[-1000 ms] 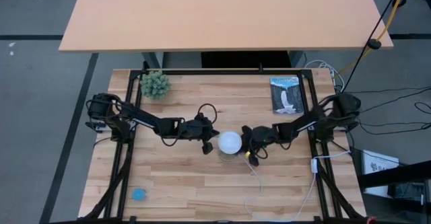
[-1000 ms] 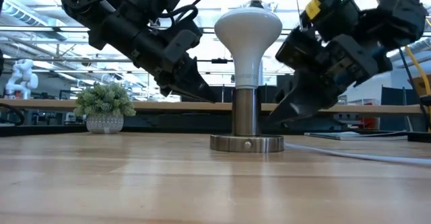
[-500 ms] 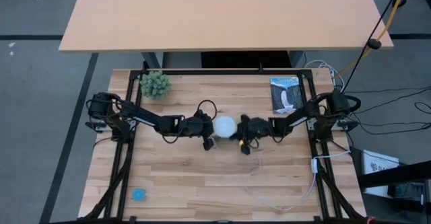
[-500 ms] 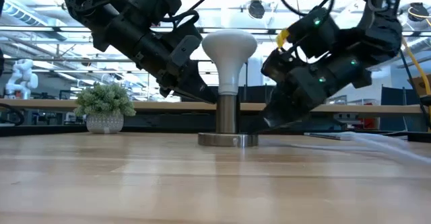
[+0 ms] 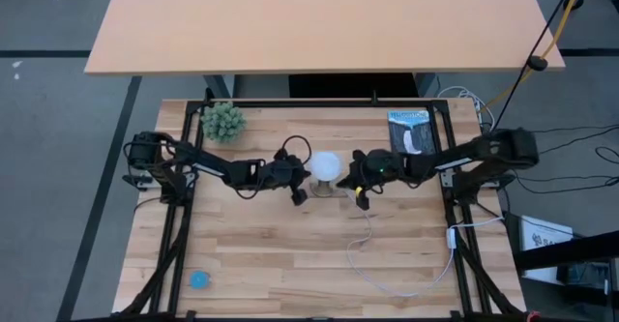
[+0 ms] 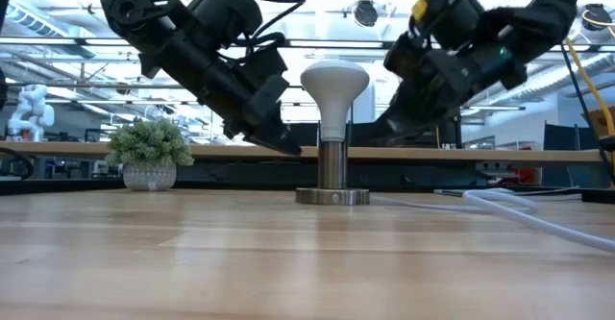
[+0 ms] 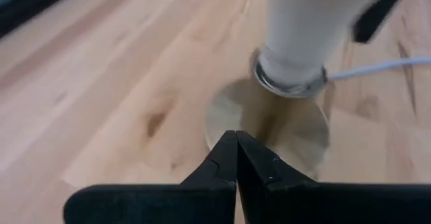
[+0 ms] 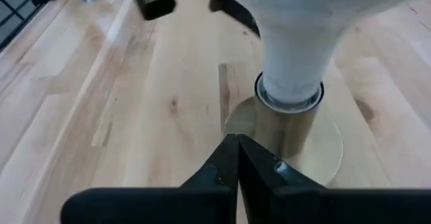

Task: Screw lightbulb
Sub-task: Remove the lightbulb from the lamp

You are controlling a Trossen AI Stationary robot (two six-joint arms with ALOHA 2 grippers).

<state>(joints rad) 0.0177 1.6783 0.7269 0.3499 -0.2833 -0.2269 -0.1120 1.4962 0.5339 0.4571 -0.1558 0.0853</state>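
The white lightbulb [image 6: 334, 82] stands upright with its neck in the round metal socket [image 6: 332, 166], whose flat base [image 6: 332, 196] rests on the wooden table. It also shows in the high view [image 5: 325, 165]. My left gripper [image 7: 237, 135] is shut and empty; it slants down just left of the socket post [image 6: 291, 148], a little above the table. My right gripper [image 8: 237, 138] is shut and empty; it hangs higher, just right of the bulb's neck [image 6: 377, 133]. A white cord [image 5: 368, 254] runs from the socket toward the near right.
A small potted plant [image 5: 222, 121] stands at the far left and a booklet [image 5: 413, 135] lies at the far right. A small blue object [image 5: 199, 279] lies at the near left corner. The cord loops over the near right of the table [image 6: 519, 209].
The socket with the bulb has slid toward the table's far edge and stayed upright. Both grippers have gone the same way, staying on either side of it. My right gripper has risen from beside the base to the level of the bulb's neck.
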